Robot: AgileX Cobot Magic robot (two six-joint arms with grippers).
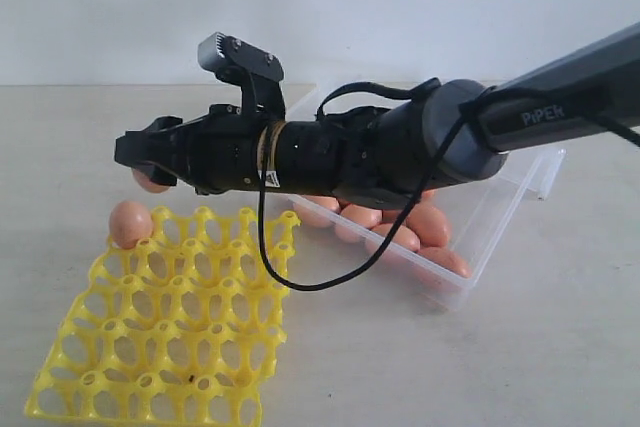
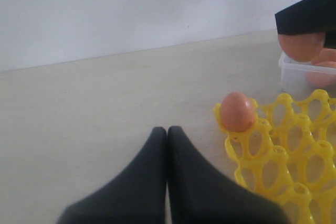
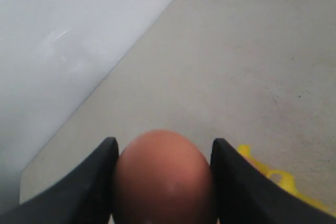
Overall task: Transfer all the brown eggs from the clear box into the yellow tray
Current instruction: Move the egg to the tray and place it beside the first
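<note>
Right claw (image 3: 164,144) grips a smooth oval brown egg (image 3: 163,182); left claw (image 2: 167,130) closed

Brown egg (image 1: 130,223) in yellow tray (image 1: 112,328), second egg (image 3: 163,177) aloft (others (image 1: 428,223) in clear box (image 1: 497,227))

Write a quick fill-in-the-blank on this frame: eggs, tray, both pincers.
1. The right pincer grips a brown egg; the left pincer, shut, grips ___.
2. The yellow tray holds exactly ___ seated egg.
3. The remaining eggs lie in the clear ___.
Missing words: nothing; one; box.
</note>
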